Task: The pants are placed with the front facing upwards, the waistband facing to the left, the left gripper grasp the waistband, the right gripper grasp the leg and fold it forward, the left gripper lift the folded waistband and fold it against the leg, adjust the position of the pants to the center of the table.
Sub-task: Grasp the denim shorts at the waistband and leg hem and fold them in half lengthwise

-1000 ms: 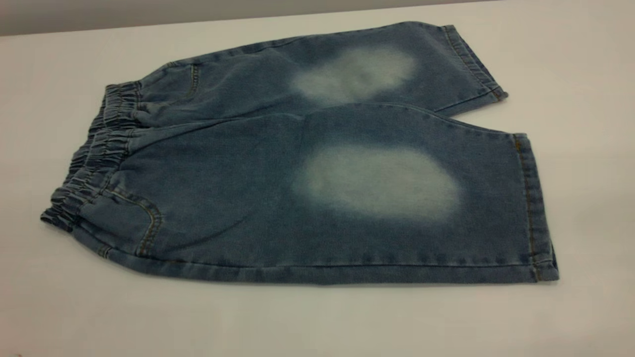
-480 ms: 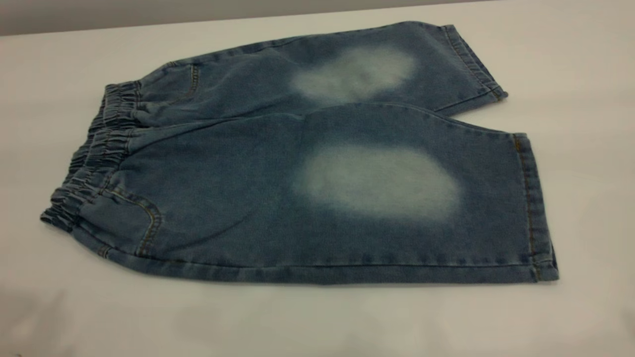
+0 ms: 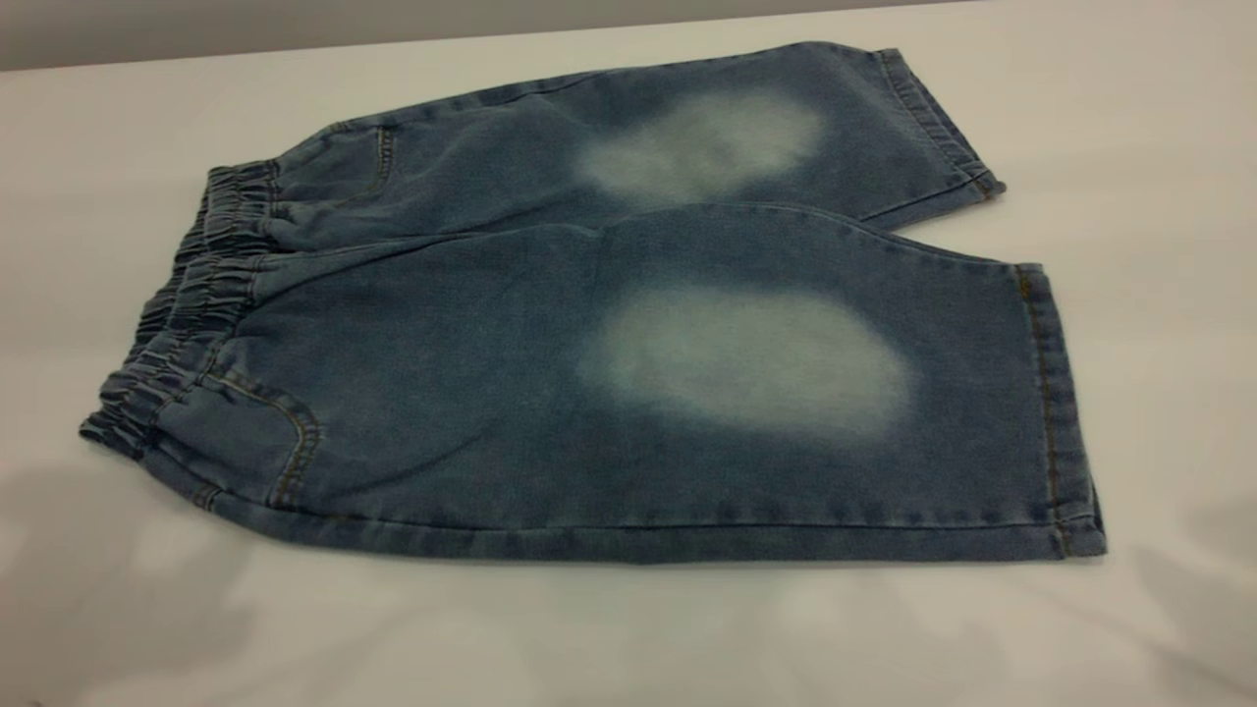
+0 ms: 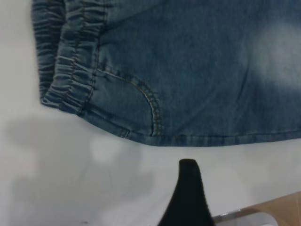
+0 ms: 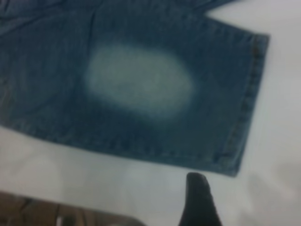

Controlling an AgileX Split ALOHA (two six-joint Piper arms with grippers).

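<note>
My left end effector hangs over bare table just off the near edge of the shorts, close to the pocket corner, and only one black wedge finger shows in my wrist view, so I cannot tell how wide it stands; it holds nothing. My right end effector hovers off the near edge of the near leg, by the hem corner, again with a single finger showing, its opening unreadable, and nothing in it. The risk I see is in the pinch: the waistband is thick, ruched elastic, and a shallow bite could catch only the top layer or slip off as I lift, leaving the fold crooked. On the right, grabbing the stiff stitched hem alone might drag the whole garment across the smooth table instead of folding it. If the two lifts are uneven, the denim will likely twist. The shorts lie flat, front up, waistband toward the left, both legs stretching right, the far leg partly tucked behind the near one. They are washed blue denim with a pale faded patch on each leg, tan stitching at pocket and hems.
</note>
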